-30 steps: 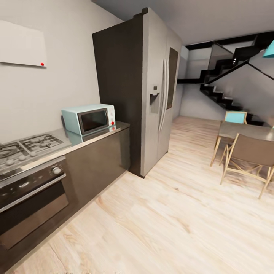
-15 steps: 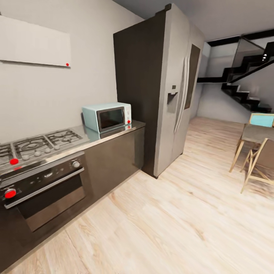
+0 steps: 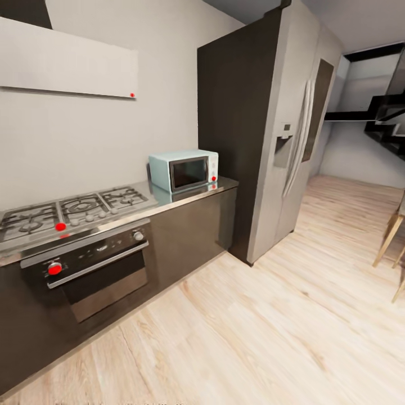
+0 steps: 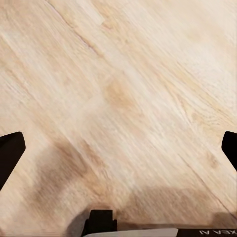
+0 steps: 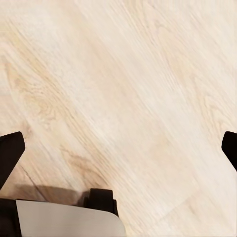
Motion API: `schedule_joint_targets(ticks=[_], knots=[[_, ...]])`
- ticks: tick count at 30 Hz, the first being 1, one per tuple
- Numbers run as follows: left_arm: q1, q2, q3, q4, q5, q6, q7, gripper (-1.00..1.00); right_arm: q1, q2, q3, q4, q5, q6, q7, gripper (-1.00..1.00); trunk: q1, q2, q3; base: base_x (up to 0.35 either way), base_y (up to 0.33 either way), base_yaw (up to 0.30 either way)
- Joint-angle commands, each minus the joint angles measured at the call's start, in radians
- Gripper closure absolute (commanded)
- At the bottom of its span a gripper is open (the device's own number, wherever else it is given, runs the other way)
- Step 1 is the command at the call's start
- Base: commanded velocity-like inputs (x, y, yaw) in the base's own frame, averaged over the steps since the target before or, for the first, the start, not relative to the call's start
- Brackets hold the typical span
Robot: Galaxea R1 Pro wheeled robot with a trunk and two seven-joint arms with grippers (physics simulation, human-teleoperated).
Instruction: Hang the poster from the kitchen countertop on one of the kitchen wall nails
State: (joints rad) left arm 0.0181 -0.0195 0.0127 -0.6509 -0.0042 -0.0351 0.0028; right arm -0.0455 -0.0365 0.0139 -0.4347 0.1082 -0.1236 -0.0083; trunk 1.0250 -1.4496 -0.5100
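The poster is out of view. A stretch of the kitchen countertop (image 3: 163,201), grey with a shiny steel front edge, runs along the left wall in the head view, over dark cabinets. My left gripper (image 4: 118,150) hangs above the pale wooden floor, open, its dark fingertips (image 4: 10,153) at the two edges of the left wrist view with nothing between them. Over the same floor my right gripper (image 5: 118,150) is open too, also holding nothing.
A gas hob (image 3: 73,208) and an oven (image 3: 95,270) sit in the counter, with a pale blue microwave (image 3: 185,170) beside them. A tall grey fridge (image 3: 281,129) closes the counter's far end. A range hood (image 3: 67,62) hangs above. A wooden chair leg (image 3: 388,242) shows at the right edge.
The head camera has turned to the left: hob, microwave and fridge sit further right in the picture, more of the oven shows, and the dining table and chairs have nearly left the frame.
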Motion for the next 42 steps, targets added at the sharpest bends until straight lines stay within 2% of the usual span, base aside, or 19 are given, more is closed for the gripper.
schedule_joint_targets(ticks=[1, 7, 22, 42], knots=[[0.000, 0.000, 0.001, -0.001, 0.000, -0.002, 0.000, -1.00, 0.000, 0.000, 0.001, 0.001, 0.008, -0.002, -0.001, -1.00, 0.000, 0.000, -0.001, 0.000, 0.000, 0.268], [0.000, 0.000, 0.002, -0.001, 0.000, -0.002, 0.000, -1.00, 0.000, -0.001, 0.000, 0.001, 0.008, -0.001, 0.002, -1.00, 0.000, 0.000, -0.004, 0.000, -0.093, 0.192], [0.000, -0.002, 0.002, -0.001, 0.001, -0.002, 0.000, -1.00, 0.000, -0.003, 0.000, 0.023, 0.010, -0.002, 0.004, -1.00, 0.000, 0.000, -0.004, 0.000, -0.251, 0.028], [0.000, -0.001, 0.002, -0.001, 0.001, -0.002, 0.000, -1.00, 0.000, 0.001, 0.001, 0.026, 0.011, -0.006, 0.002, -1.00, 0.000, 0.000, -0.006, 0.000, -0.031, 0.252]])
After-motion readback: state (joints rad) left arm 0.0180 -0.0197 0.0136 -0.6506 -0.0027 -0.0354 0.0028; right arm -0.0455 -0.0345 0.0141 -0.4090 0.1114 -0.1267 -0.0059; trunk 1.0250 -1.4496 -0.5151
